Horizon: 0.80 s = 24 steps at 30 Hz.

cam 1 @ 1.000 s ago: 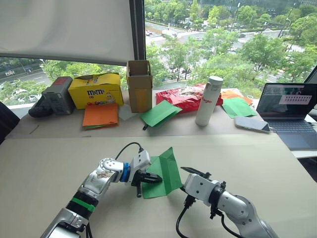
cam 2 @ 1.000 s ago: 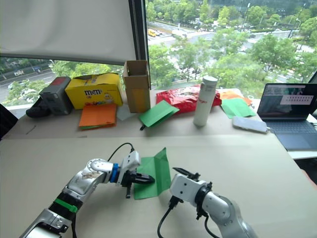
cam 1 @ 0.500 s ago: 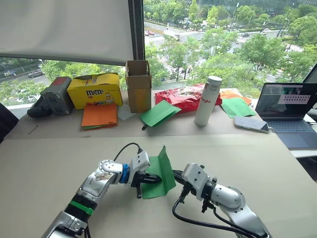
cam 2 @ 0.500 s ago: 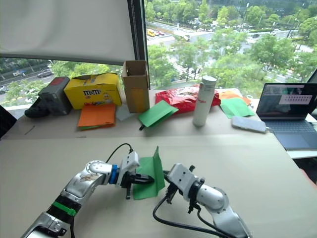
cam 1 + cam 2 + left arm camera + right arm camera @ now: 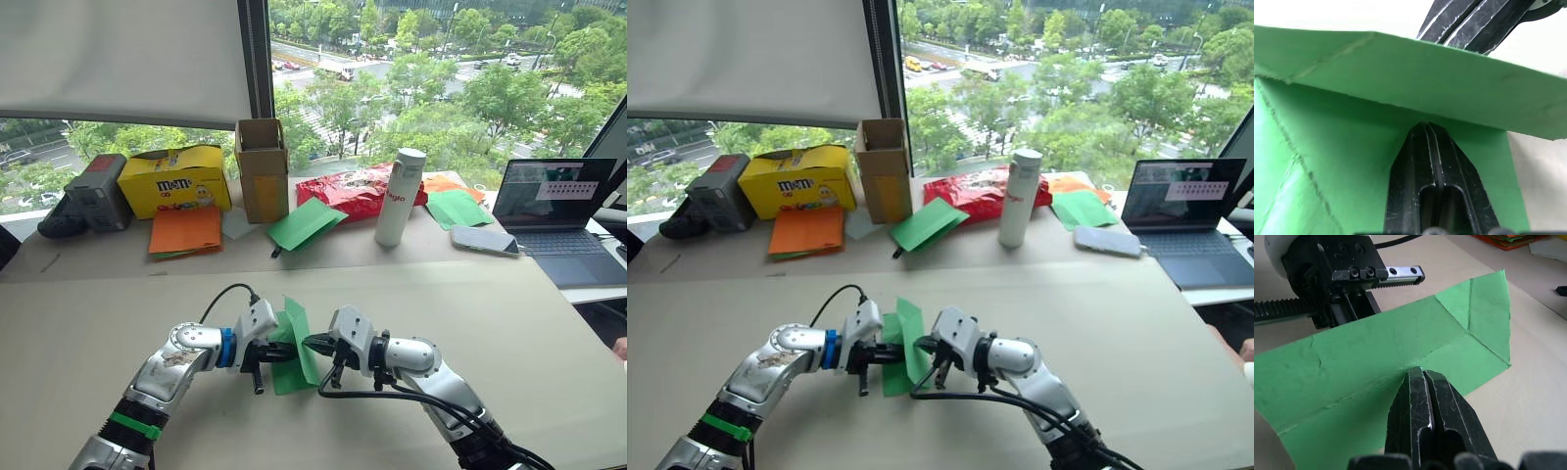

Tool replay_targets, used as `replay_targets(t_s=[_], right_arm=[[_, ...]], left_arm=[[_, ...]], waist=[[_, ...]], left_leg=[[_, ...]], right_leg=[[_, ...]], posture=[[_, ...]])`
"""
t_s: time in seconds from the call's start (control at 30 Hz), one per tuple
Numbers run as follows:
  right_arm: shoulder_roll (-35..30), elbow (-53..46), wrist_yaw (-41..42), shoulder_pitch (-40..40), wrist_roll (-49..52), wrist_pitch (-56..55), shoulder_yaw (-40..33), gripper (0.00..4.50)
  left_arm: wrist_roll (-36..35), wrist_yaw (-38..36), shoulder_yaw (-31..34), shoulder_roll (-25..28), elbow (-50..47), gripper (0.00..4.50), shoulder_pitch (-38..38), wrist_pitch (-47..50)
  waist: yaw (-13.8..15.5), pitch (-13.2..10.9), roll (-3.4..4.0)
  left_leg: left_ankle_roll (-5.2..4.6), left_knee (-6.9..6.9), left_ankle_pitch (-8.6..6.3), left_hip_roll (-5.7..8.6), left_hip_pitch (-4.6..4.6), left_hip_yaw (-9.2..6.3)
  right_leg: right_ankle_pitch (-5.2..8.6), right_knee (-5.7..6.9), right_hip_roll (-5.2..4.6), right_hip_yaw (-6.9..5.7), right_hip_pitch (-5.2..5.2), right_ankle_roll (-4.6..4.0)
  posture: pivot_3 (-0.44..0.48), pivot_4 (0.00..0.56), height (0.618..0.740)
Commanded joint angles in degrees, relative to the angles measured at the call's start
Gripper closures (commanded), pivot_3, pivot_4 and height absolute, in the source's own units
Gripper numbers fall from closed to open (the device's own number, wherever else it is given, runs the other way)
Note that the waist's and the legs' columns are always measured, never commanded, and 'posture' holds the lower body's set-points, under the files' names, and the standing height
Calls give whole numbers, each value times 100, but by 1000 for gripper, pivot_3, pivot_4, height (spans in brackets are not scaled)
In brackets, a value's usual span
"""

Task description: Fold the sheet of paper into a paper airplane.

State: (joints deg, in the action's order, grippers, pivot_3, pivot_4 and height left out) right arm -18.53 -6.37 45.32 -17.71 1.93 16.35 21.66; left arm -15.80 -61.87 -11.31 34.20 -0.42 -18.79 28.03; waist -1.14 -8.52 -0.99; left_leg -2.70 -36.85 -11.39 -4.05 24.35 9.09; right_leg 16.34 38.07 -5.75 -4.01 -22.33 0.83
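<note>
- Paper, bright green sheet of paper [image 5: 292, 338], is sitting on the table [image 5: 509, 323] right between the two grippers, partly folded, one flap standing up off the tabletop and the rest lying flat.
- Crease lines are showing on it in the right wrist view: one long straight fold running along its length, plus a diagonal crease at one corner where a small triangle is turning up.
- Edges are looking slightly rough and wrinkled in the left wrist view; surface is matte, single colour, no print.
- Left gripper [image 5: 284, 352] is reaching in from its side with both black fingers pressed together, closed on the flat part of the sheet at the base of the raised flap.
- Right gripper [image 5: 315, 343] is coming in from the opposite side, fingers squeezed together with no gap, tips touching the sheet at the long fold; whether paper is pinched between them, cannot tell.
- Both grippers are pointing at each other, tips near each other with the upright flap standing between them.
- Well beyond the grippers, along the window edge of the table: orange paper sheets [image 5: 186, 231], yellow box [image 5: 174, 180], cardboard box [image 5: 262, 168], white bottle [image 5: 395, 196], another green sheet [image 5: 306, 223], laptop [image 5: 551, 211] and phone [image 5: 483, 240] off to the right gripper's side.
</note>
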Motion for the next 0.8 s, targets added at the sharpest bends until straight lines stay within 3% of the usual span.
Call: replay_targets(t_s=[0.03,0.2,0.33,0.57,0.8], right_arm=[[110,160,152,-176,108,-212,63,4457],[168,505,263,-329,-13,-339,171,4457],[107,715,286,-440,-219,-296,314,4457],[54,681,115,-467,-375,-5,284,4457],[220,415,-116,-361,16,273,-159,4457]], left_arm=[[-424,-304,629,334,-166,4500,234,-118],[-1068,-536,1304,500,-284,4500,333,-17],[-1262,-296,1523,334,-224,4500,159,38],[-767,102,884,-127,-75,4500,7,-115],[53,124,92,34,245,4500,290,-439]], waist=[[-16,-1,0],[41,-5,-7],[49,-5,-8],[42,-4,-9],[44,-4,-10]], left_leg=[[5,1,3,-5,1,0],[33,1,15,-3,6,2],[34,1,15,10,7,2],[41,0,20,17,5,5],[41,0,20,16,6,7]], right_leg=[[0,0,4,1,-2,-1],[0,-1,-1,-1,-7,-2],[0,-2,-19,-6,-3,-1],[0,-1,-22,-6,2,-1],[-1,-2,-21,-4,-1,-1]], posture=[[0,150,739],[0,150,739],[0,150,739],[0,150,739],[0,150,739]])
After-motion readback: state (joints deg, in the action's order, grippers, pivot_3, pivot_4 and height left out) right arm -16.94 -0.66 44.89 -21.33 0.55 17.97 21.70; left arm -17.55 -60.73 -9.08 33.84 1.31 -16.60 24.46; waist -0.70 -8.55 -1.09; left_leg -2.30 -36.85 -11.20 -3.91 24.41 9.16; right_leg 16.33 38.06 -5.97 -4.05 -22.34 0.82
